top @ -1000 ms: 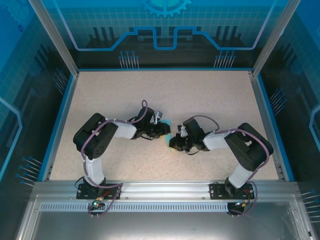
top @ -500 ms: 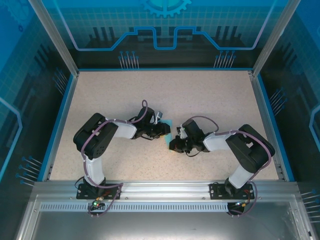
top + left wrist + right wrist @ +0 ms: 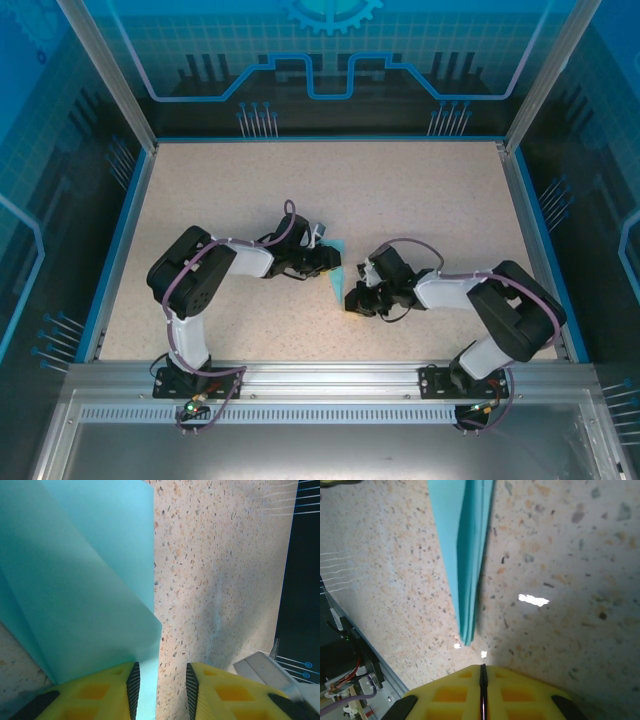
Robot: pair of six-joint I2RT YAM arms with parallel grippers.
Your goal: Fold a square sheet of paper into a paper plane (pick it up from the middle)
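Paper plane [image 3: 333, 268]: light cyan-blue paper folded into a narrow pointed shape. It lies on the counter [image 3: 400, 190] a little nearer than its middle, between the two hands.
Plane's direction: in the top view the broad end lies by the left hand and the point runs toward the near edge, by the right hand.
Layers: the right wrist view shows several thin layers stacked along one long edge of the paper plane [image 3: 462, 555], narrowing to a sharp tip. The left wrist view shows wide overlapping flaps with a slanted fold line.
Left hand [image 3: 328, 258]: reaches in from the left and is low over the broad end. Its yellow fingers [image 3: 95, 695] are spread, with speckled counter showing in the gap. One paper edge runs into that gap beside the left finger. Whether the finger presses on the paper cannot be told.
Right hand [image 3: 352, 298]: low over the counter on the plane's right. Its yellow fingers [image 3: 445, 695] are pressed together with only a dark seam between them, and nothing is held. The paper tip lies just ahead of them, with a sliver of counter between.
Counter: beige speckled surface with a blue border, and small bright glints near the paper tip.
Surroundings: blue patterned walls [image 3: 60, 150] on three sides and an aluminium rail [image 3: 320, 380] at the near edge carrying both arm bases.
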